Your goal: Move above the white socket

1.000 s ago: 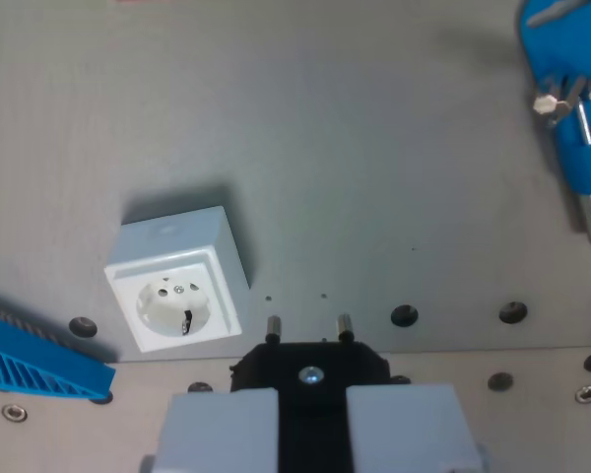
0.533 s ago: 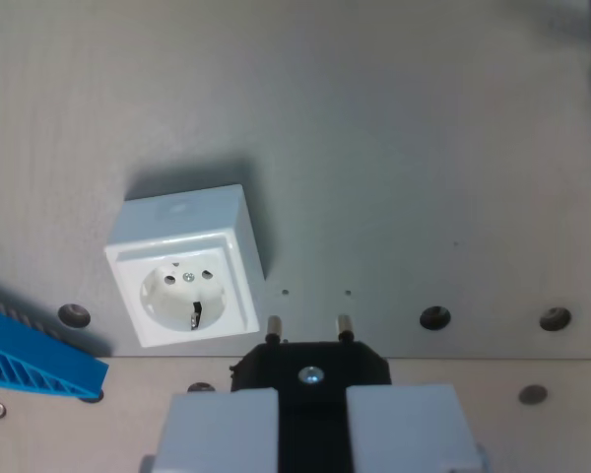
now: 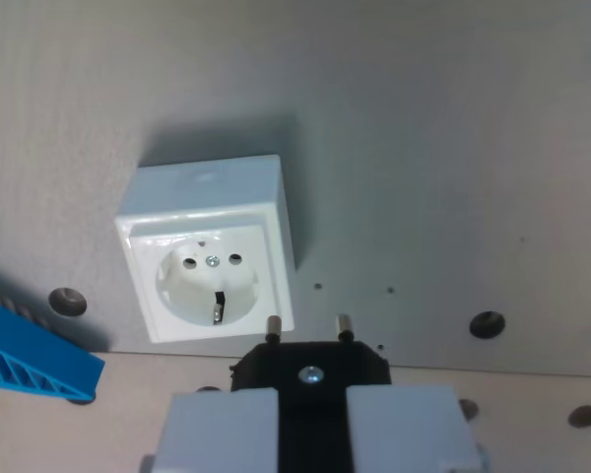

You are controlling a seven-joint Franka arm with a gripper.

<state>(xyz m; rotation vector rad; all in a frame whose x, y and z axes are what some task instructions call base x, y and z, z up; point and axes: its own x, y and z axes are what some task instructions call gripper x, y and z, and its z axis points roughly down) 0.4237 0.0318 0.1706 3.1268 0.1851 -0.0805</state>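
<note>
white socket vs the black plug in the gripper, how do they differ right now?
Colour: the white socket is glossy white; the black plug is matte black.
Support: the socket sits on the grey plate; the plug is clamped in the gripper.
Contacts: the socket shows two holes in a round recess; the plug has two metal pins sticking out.
Position: the socket lies to the wrist view's left of the plug's pins, not lined up.

Even, soft light falls on the grey surface (image 3: pixel 453 148), with no harsh glare. The white socket (image 3: pixel 209 246) casts a diffuse shadow on its far and right sides. Its glossy face shows faint highlights. The whole picture is mildly soft, and the tool (image 3: pixel 309 409) at the near edge looks slightly blurred.
</note>
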